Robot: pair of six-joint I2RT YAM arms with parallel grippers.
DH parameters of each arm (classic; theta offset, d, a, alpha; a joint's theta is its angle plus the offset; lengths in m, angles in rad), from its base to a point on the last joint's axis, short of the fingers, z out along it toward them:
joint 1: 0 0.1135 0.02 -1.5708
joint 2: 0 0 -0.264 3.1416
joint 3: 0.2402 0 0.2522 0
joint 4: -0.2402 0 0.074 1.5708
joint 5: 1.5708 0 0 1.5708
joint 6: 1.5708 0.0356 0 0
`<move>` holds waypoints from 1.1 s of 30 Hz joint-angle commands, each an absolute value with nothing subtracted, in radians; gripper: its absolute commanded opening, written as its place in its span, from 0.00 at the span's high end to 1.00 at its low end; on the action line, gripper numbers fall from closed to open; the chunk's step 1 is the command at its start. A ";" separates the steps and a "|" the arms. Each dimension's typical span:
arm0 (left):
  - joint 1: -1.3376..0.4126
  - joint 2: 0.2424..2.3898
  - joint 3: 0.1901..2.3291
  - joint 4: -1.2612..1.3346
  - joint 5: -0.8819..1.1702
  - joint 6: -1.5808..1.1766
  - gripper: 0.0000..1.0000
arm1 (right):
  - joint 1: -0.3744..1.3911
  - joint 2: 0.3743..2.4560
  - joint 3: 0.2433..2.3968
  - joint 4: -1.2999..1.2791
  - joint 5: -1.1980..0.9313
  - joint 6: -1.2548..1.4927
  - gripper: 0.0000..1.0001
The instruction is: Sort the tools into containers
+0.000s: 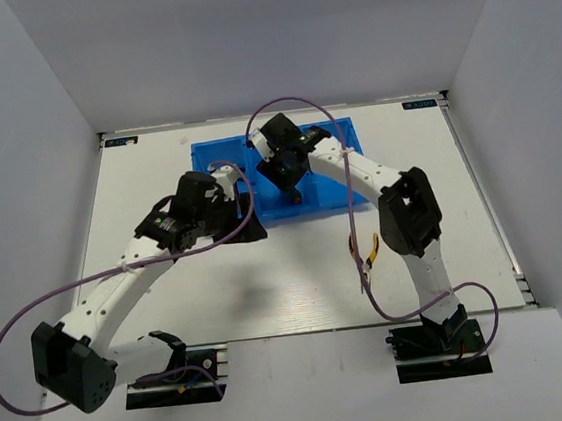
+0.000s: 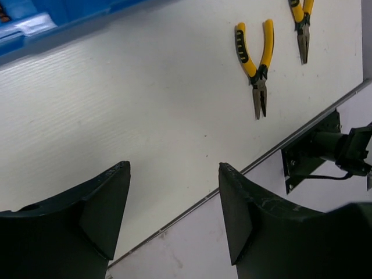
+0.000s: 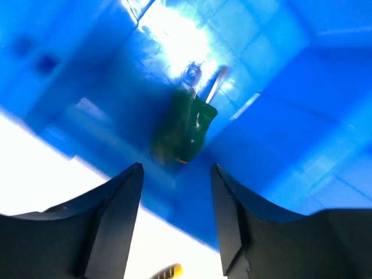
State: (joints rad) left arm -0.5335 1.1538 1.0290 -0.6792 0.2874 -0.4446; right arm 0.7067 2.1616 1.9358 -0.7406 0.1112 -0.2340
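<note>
The blue bin point(image 1: 334, 145) sits at the far middle of the table. My right gripper point(image 1: 295, 191) hangs over its front part. In the right wrist view this gripper point(image 3: 175, 168) is open with nothing between its fingers. Just beyond the tips a green-handled screwdriver point(image 3: 183, 131), blurred, is inside the bin point(image 3: 290, 87). My left gripper point(image 1: 247, 228) is in front of the bin's left end, and the left wrist view shows it point(image 2: 174, 168) open and empty above the table. Two yellow-handled pliers point(image 2: 256, 64) point(image 2: 302, 23) lie on the table; from above they point(image 1: 366, 254) sit beside the right arm.
A purple cable point(image 1: 295, 103) arcs over the bin from the right arm. Another purple cable point(image 1: 30, 307) loops off the left arm. The right arm's base point(image 2: 325, 151) stands at the table's near edge. A corner of the bin point(image 2: 35, 23) shows at top left of the left wrist view.
</note>
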 commanded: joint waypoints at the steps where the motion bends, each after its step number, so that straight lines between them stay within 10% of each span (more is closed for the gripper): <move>1: -0.581 1.209 1.037 -0.586 0.341 -0.425 0.28 | 0.693 1.993 1.964 -0.758 0.081 -0.223 0.43; 8: -0.701 1.379 1.104 -0.497 0.341 -0.416 0.31 | 0.655 1.786 1.846 -0.790 0.089 -0.245 0.26; 11: -0.762 1.456 1.164 -0.488 0.318 -0.416 0.35 | 0.624 1.752 1.830 -0.837 0.233 -0.249 0.64; 17: -0.888 1.636 1.259 -0.453 0.272 -0.454 0.68 | 0.379 1.527 1.475 -0.946 0.186 -0.192 0.99; 20: -0.942 1.713 1.308 -0.453 0.223 -0.500 0.71 | 0.292 1.425 1.304 -0.963 0.092 -0.172 0.95; 25: -1.008 1.896 1.466 -0.555 0.106 -0.557 0.46 | 0.181 1.300 1.112 -0.962 0.046 -0.161 0.55; 33: -1.058 2.190 1.841 -0.756 -0.072 -0.643 0.38 | 0.032 1.223 0.956 -0.930 -0.050 -0.135 0.50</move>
State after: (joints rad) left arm -1.0500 2.1719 1.7580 -0.6533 0.0299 -0.5900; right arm 0.0635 1.2472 0.9806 -0.9585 0.0235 -0.1558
